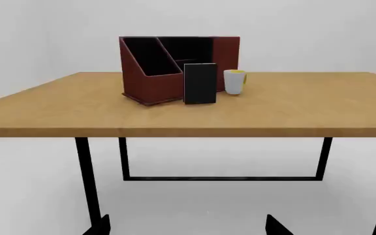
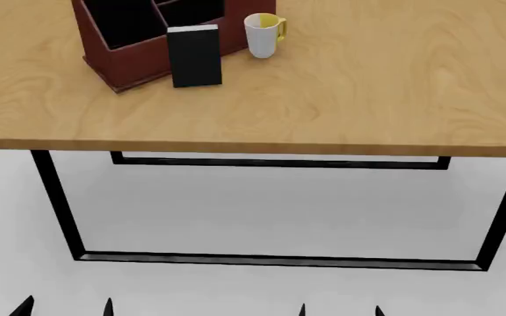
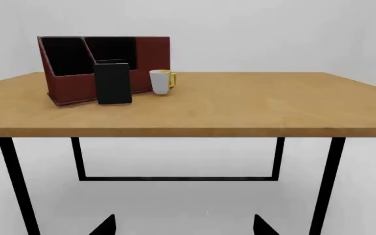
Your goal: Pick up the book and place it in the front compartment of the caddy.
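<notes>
Plain white walls and pale floor behind a wood-grain counter (image 2: pixel 341 99) on a black metal frame. Dark red caddy (image 2: pixel 126 62) toward the counter's far left in the head view, black inside, split by dividers, with a low front wall and taller back. Black book (image 2: pixel 196 56) standing upright on the counter, just in front of the caddy's front wall and seemingly leaning on or touching it, outside every compartment. White mug (image 2: pixel 262 36) with yellow inside and yellow handle just beside the book, to its right, near the caddy's right end. Left end effector (image 2: pixel 66 308) and right end effector (image 2: pixel 339 309) low at the head view's bottom edge, well short of the counter, only dark fingertips showing; each pair of tips spread apart, nothing between them. Same spread tips at the edge of each wrist view, both facing the counter from above its height.
</notes>
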{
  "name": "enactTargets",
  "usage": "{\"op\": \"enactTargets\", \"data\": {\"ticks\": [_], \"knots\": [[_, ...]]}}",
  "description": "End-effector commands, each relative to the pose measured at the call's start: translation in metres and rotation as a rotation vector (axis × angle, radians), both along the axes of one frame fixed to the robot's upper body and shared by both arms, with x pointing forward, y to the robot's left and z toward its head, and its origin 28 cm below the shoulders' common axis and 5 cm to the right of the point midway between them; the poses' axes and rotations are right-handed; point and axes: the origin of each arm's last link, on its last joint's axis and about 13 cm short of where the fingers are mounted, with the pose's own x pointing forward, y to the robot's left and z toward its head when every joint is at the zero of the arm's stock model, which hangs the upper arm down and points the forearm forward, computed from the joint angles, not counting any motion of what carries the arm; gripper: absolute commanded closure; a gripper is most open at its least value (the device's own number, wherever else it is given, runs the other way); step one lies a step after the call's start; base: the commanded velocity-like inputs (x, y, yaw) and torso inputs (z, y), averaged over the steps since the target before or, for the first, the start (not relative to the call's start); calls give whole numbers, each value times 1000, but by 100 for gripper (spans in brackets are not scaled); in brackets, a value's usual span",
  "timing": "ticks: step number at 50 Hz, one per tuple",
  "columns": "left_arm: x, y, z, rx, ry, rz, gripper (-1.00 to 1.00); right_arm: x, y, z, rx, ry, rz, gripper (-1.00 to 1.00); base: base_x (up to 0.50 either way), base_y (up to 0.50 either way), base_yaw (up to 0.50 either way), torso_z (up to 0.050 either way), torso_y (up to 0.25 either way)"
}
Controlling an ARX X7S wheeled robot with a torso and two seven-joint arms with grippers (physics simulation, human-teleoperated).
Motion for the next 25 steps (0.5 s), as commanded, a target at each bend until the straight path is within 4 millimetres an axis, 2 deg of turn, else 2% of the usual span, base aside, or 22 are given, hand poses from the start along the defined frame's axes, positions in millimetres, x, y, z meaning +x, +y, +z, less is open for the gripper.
{"op": "enactTargets", "data": {"ticks": [1,6,8,11,17,25], "knots": [[0,0,0,0,0,0,-100,1,0,-1,0,0,0,-100,0,0,0,0,0],[1,1,1,10,4,14,-100,2,2,2,-8,0,5,-100,0,0,0,0,0],[2,2,2,65,35,58,-100,3,2,2,-33,1,1,-100,0,0,0,0,0],[4,2,7,50,52,73,-100,5,3,10,-42,-5,4,-100,0,0,0,0,0],[7,1,39,58,52,61,-100,6,0,56,-79,-56,-16,-100,0,0,0,0,0],[9,4,72,53,41,49,-100,7,-2,92,-109,-84,-3,-100,0,0,0,0,0]]}}
